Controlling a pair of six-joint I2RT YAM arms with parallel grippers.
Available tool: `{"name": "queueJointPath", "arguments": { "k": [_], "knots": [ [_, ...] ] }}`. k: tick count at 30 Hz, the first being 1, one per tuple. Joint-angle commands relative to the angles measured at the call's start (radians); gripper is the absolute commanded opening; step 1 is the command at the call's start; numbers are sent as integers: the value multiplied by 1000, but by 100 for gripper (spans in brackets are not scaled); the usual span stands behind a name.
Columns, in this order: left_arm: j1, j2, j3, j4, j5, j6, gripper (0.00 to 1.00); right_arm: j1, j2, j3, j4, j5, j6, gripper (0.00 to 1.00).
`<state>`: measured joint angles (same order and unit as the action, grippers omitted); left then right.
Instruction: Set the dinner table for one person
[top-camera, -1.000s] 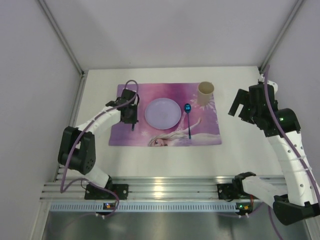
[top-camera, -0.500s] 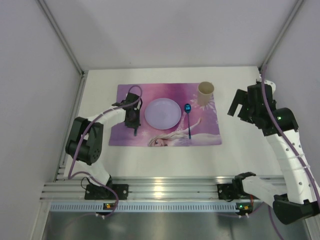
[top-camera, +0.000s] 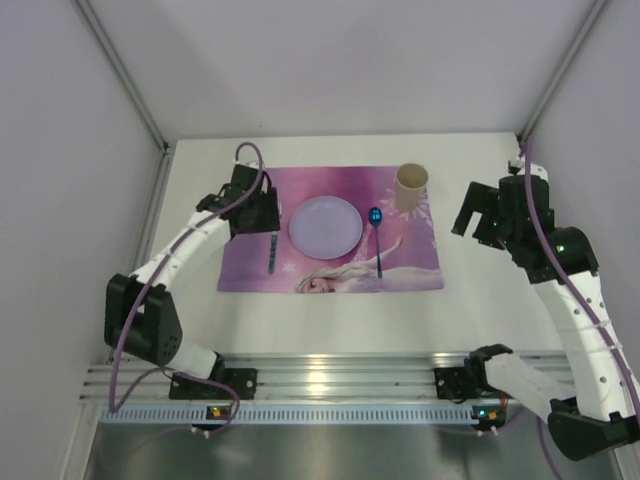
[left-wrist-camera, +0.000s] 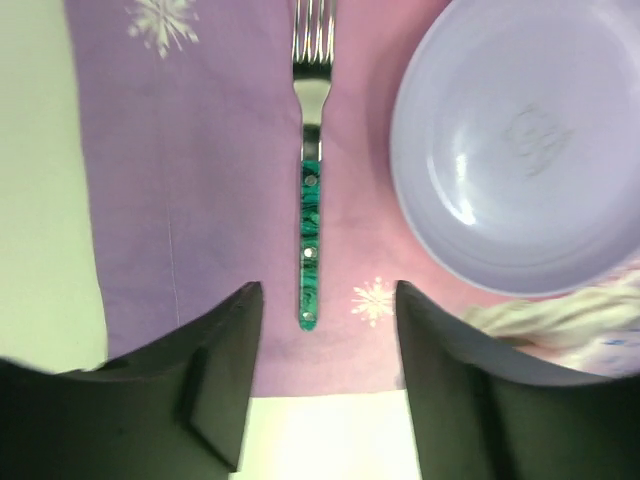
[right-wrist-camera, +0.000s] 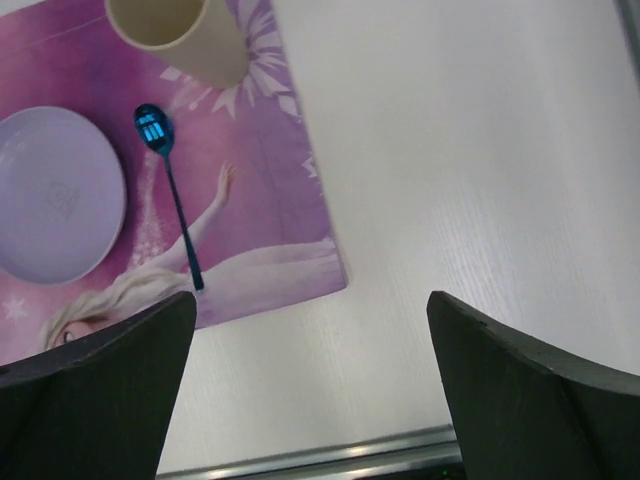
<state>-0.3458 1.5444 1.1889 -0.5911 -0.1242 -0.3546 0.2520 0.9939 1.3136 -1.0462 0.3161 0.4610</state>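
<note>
On the white dinner table (top-camera: 330, 320) lies a pink-purple placemat (top-camera: 410, 270). It carries a lilac plate (top-camera: 325, 226), a blue spoon (top-camera: 377, 240) to the plate's right and a beige cup (top-camera: 411, 186) at its far right corner. A green-handled fork (left-wrist-camera: 310, 240) lies flat on the mat left of the plate (left-wrist-camera: 520, 150), its tines pointing away in the left wrist view. My left gripper (left-wrist-camera: 327, 295) hovers open just off the handle's end, holding nothing. My right gripper (right-wrist-camera: 310, 300) hangs open and empty over bare table right of the mat.
A ribbed aluminium rail (top-camera: 330, 380) runs along the near edge, with both arm bases on it. Grey walls close in the left, right and far sides. The fork (top-camera: 272, 250) lies partly under the left gripper (top-camera: 260, 212) in the top view.
My left gripper has opened and let go of the fork, which now lies on the mat left of the plate. It has drawn back off the fork. The right arm barely moved.
</note>
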Motion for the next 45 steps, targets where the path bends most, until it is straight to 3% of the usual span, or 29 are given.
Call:
{"name": "queueJointPath", "arguments": {
  "k": [1, 3, 4, 5, 8, 12, 16, 22, 30, 35, 45],
  "knots": [
    [1, -154, 3, -61, 0, -46, 63, -11, -109, -57, 136, -193, -74, 100],
    [-15, -239, -23, -88, 12, -60, 71, -11, -206, -167, 213, -434, -88, 100],
    [-31, -265, -46, -105, 9, -78, 74, -10, -234, -209, 268, -492, -59, 100],
    [-44, -320, -60, -122, -15, -87, 88, -8, -262, -253, 293, -538, -38, 100],
    [-68, -441, -113, -173, -49, -136, 98, -7, -345, -463, 333, -606, 62, 100],
    [-74, -566, -138, -262, -135, -202, 98, -7, -443, -548, 350, -615, 90, 100],
    [-75, -677, -167, -312, -212, -199, 98, -7, -442, -586, 377, -693, 104, 100],
    [-75, -861, -216, -288, -330, -193, 97, -2, -442, -625, 394, -746, 119, 100],
    [-75, -1087, -322, -176, -391, -129, 98, 0, -501, -625, 313, -675, 137, 100],
    [-73, -1127, -345, -131, -498, -63, 99, -2, -508, -622, 281, -667, 136, 100],
    [-73, -1080, -380, -9, -522, 9, 99, 0, -512, -620, 298, -669, 125, 100]
  ]
}}
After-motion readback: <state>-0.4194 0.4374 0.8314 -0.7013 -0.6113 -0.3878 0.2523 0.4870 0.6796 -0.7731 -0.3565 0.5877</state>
